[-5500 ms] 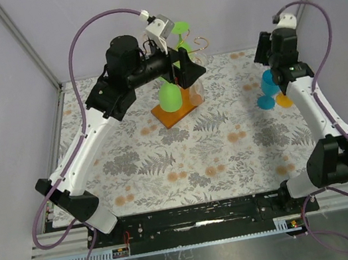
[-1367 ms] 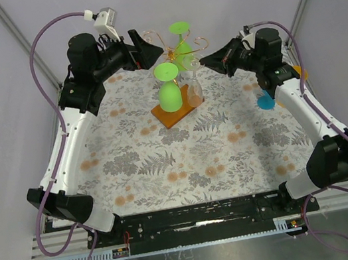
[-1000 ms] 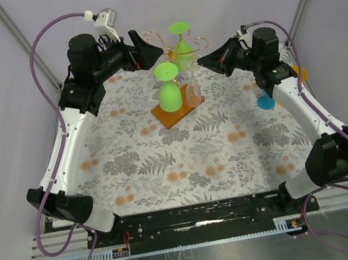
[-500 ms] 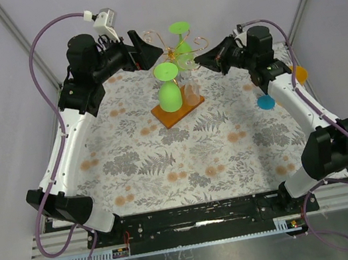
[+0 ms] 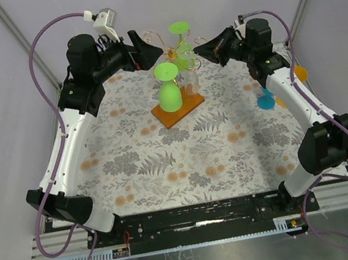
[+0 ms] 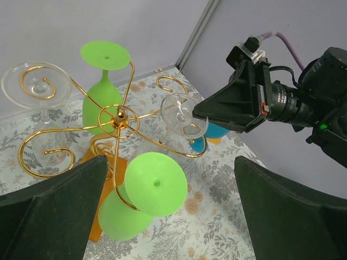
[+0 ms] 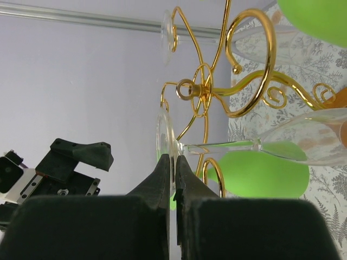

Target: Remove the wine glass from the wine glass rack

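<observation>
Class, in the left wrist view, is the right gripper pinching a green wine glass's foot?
No, the right gripper is shut on the foot of a clear wine glass hanging on the wine glass rack.

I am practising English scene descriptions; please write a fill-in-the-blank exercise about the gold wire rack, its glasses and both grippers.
The right gripper is shut on the foot of a ___ wine glass.
The left gripper's jaws stand ___.
The thin gold wire rack stands on a flat ___ base.
___ green wine glasses hang on it.
Missing words: clear, open, orange, two.
</observation>
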Robot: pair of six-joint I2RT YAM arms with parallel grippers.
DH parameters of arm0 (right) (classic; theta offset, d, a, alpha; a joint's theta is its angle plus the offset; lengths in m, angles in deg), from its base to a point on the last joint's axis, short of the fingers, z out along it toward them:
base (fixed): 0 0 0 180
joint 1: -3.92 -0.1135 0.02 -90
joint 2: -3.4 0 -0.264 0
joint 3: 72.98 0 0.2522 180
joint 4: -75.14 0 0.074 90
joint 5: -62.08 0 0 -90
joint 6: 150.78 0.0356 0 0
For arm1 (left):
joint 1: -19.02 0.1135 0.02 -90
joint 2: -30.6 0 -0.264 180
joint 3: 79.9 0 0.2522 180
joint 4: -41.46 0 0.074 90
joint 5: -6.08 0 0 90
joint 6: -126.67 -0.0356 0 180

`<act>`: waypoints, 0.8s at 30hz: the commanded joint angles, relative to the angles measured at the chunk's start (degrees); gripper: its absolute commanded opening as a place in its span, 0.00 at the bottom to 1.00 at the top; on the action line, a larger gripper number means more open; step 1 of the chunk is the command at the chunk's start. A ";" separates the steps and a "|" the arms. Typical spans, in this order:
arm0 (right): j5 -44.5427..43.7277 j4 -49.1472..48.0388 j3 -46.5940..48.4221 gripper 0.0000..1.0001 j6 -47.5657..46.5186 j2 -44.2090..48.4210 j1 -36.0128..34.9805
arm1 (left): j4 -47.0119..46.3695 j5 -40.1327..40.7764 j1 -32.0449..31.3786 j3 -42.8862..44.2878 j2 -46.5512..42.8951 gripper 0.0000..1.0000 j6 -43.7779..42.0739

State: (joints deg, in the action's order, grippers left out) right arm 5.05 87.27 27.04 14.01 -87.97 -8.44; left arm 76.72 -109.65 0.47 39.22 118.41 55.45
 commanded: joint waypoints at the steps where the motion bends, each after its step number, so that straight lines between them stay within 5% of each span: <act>1: -1.81 -0.81 3.73 0.00 -1.48 0.09 -0.46 | -3.39 -0.92 0.54 -0.02 -1.43 0.99 -0.86; 24: -0.34 4.16 0.74 0.00 -3.77 7.12 7.04 | -2.94 -2.79 0.51 2.50 0.19 1.00 0.53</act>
State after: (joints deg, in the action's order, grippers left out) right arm 3.02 93.74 27.78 11.08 -86.02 -2.58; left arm 76.72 -110.55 0.47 39.27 118.43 55.43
